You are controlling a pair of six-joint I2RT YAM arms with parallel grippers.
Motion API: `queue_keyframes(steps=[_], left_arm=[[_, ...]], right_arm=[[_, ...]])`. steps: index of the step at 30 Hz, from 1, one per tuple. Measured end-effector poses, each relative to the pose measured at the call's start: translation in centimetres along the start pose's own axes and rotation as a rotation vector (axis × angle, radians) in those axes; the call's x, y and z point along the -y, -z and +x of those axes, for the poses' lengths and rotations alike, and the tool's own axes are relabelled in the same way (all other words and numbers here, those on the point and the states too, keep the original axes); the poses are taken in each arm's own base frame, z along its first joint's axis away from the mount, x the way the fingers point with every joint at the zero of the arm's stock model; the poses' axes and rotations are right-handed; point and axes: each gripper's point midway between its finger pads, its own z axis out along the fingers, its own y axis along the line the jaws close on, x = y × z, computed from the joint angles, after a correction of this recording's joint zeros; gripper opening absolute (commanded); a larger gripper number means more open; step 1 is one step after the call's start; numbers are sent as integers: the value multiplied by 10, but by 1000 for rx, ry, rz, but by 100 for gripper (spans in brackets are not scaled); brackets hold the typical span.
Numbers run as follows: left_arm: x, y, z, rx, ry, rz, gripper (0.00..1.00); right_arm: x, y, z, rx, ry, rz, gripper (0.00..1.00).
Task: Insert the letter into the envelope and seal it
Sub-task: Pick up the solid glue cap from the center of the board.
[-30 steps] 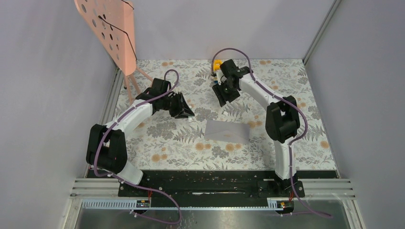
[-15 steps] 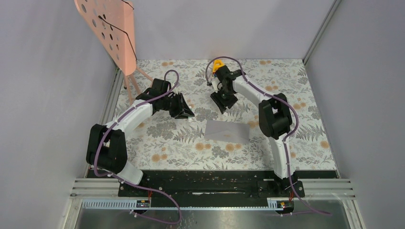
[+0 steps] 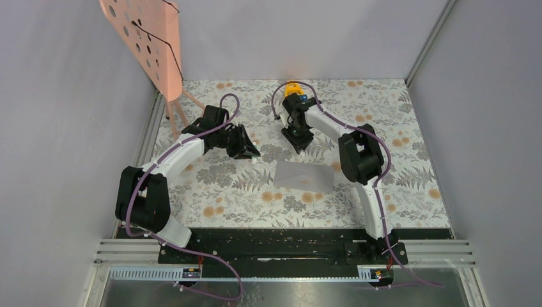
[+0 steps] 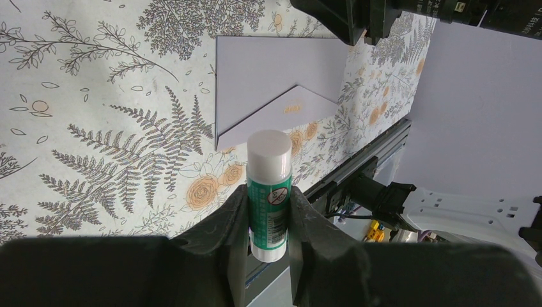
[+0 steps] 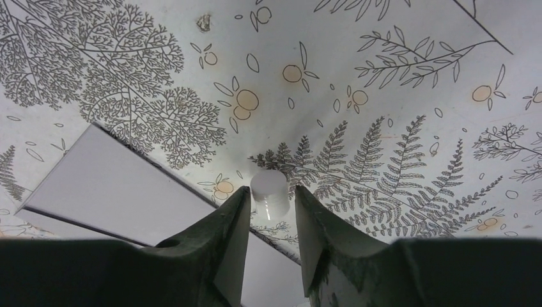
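Flat on the tabletop [image 3: 415,137], out ahead of the left jaws and past the tip of what they carry: envelope [image 4: 268,77], grey-lilac, plain. Long axis left to right across the top view, slightly skewed, right end a bit nearer the arm bases. Flap folded down over the body, fold along the edge toward the bases, tip pointing toward the back wall. Small gold mark on the flap. Inside hidden under the flap, so can't tell contents. Apart from both sets of jaws, touching neither.

Left jaws: clamped on a glue stick [image 4: 270,192], green label, white end sticking out beyond the tips toward the envelope.

Right jaws: apart, straddling a small white cap [image 5: 269,190] upright on the tabletop right at the tips. Can't tell if pressing on it or just around it. Envelope edge just to the left of these jaws in the wrist view, running under the finger on that side.

Room: bare floral tabletop wide to the right of the right jaws and of the envelope, up to the right wall. Narrower strip between envelope and black base rail [image 3: 275,246]. Behind the left jaws, at the far left corner: pink perforated panel [image 3: 144,38] on thin legs, well apart from the envelope.
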Motion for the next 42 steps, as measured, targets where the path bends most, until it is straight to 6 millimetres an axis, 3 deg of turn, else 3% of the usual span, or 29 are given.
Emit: queue_keyframes(steps=[11,18,21,25,30,34,37,42], left_arm=[[0,0,0,0,0,0,0],[0,0,0,0,0,0,0],[0,0,0,0,0,0,0],[1,1,0,2,-3,2,0],[5,4,3,-8,-33,26,0],[10,4,14,-55,-93,57,0],[16,1,30,-105,-139,69,0],[29,-3,51,-172,-200,111,0]], right_arm=[[5,-7,2,-21,-4,33,38],[6,-12,-1,-32,-12,46,31],[6,-13,-1,-37,-17,50,23],[7,-12,-1,-40,-28,59,2],[3,-8,-2,-28,-87,49,1],[-8,22,-10,61,-202,-9,1],[-14,74,-26,242,-350,-76,3],[-6,167,-42,647,-631,-222,5]])
